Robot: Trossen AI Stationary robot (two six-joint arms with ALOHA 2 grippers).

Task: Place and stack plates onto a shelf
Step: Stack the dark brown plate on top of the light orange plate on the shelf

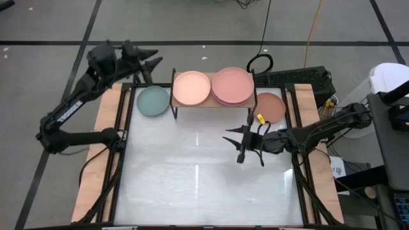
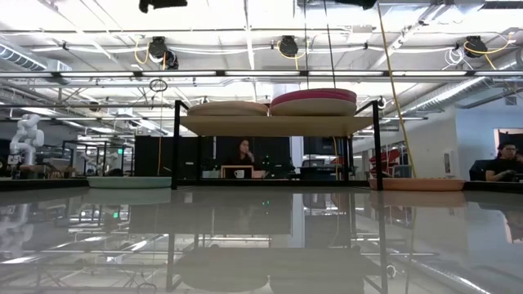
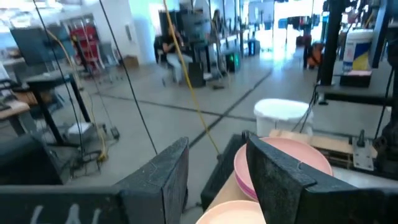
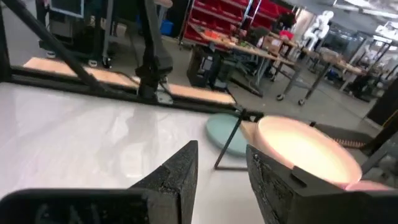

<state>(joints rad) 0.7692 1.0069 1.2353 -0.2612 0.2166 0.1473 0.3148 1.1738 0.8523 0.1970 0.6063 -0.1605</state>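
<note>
The shelf (image 1: 214, 104) stands at the table's far edge on thin black legs. On its wooden top (image 2: 278, 124) rest a peach plate stack (image 1: 192, 88) and a magenta-pink stack (image 1: 233, 85). A teal plate (image 1: 153, 101) lies flat on the table left of the shelf, and a salmon plate (image 1: 270, 107) lies to its right. My left gripper (image 1: 152, 64) is open, raised beyond the shelf's far left corner. My right gripper (image 1: 238, 145) is open above the table, nearer than the shelf's right half. In the right wrist view its gap (image 4: 222, 168) faces the peach stack (image 4: 308, 149) and the teal plate (image 4: 224, 137).
The white tabletop (image 1: 192, 185) stretches toward the near edge. Wooden side boards (image 1: 96, 160) and black frame rails flank it. A white bucket (image 1: 390, 80) and cables sit off the table's right side. People sit in the room behind (image 2: 243, 155).
</note>
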